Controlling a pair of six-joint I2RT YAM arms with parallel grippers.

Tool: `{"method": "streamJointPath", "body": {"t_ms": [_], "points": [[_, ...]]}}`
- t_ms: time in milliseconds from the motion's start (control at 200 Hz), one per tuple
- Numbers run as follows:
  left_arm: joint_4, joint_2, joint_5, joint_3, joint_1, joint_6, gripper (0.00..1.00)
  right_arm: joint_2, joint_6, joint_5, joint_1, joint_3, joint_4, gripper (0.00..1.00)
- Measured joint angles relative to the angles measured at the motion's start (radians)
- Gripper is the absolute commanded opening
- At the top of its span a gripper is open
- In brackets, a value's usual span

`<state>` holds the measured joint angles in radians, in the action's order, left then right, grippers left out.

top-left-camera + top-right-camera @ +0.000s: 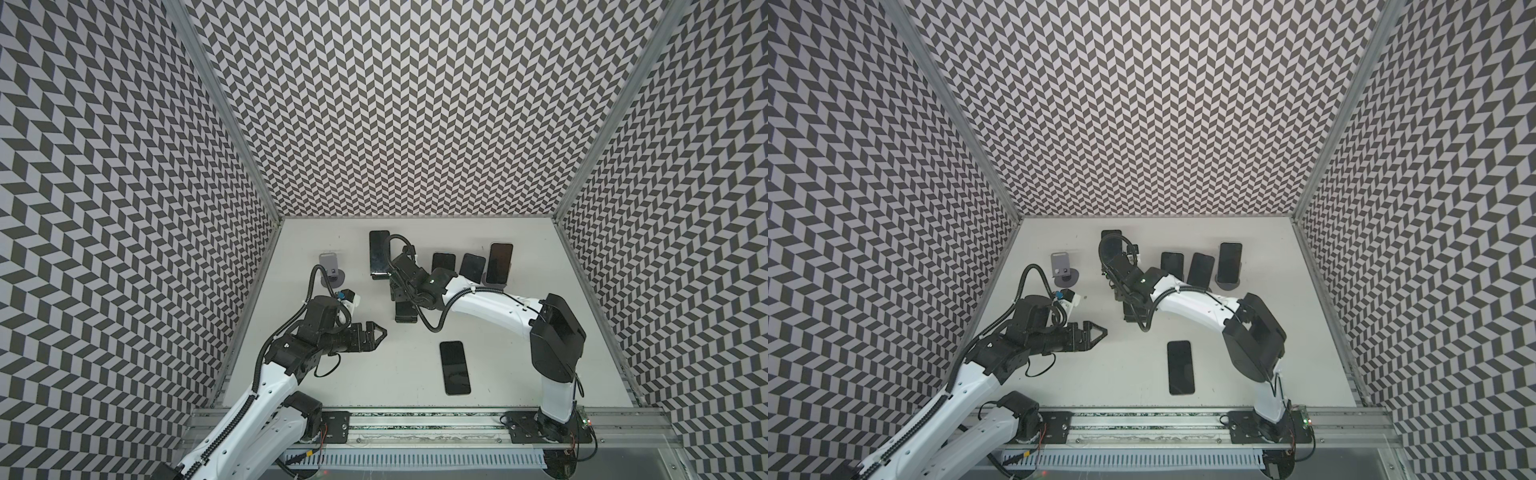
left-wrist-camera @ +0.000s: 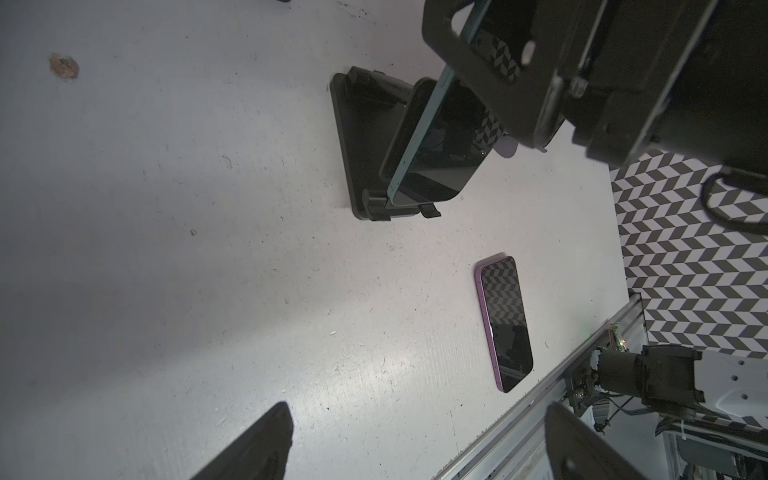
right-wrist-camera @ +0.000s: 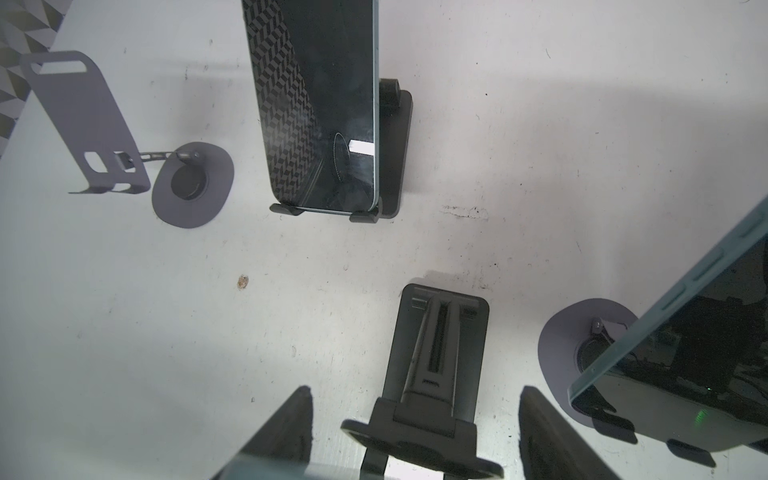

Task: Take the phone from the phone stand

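Right gripper (image 3: 415,390) is clamped on the phone's (image 2: 440,137) upper end, mid-table, tipping it off the stand's (image 2: 353,137) back, probably to clear the lip. Left gripper (image 1: 381,332) hangs wide open and empty, near left, out of the way.

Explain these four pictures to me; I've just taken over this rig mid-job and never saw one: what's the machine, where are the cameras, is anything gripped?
Two white-and-black robot arms stand at the near edge of a white table. Both top views look down from overhead; each wrist view rides on an arm, looking past its jaws. The right gripper has its jaws shut on a teal-edged dark phone that looks seated in a black folding stand. The left gripper hovers, jaws open and empty. A purple-edged phone lies flat; an empty grey stand and several propped phones stand farther back.
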<state>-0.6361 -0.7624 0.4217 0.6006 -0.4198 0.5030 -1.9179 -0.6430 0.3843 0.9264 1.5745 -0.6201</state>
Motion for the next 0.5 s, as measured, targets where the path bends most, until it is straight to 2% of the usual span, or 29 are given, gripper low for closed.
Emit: {"method": "streamJointPath", "body": {"t_ms": [501], "points": [[-0.001,0.025,-0.047,0.000,0.004,0.024,0.95,0.106,0.035,-0.021,0.000,0.001,-0.039,0.63]]}}
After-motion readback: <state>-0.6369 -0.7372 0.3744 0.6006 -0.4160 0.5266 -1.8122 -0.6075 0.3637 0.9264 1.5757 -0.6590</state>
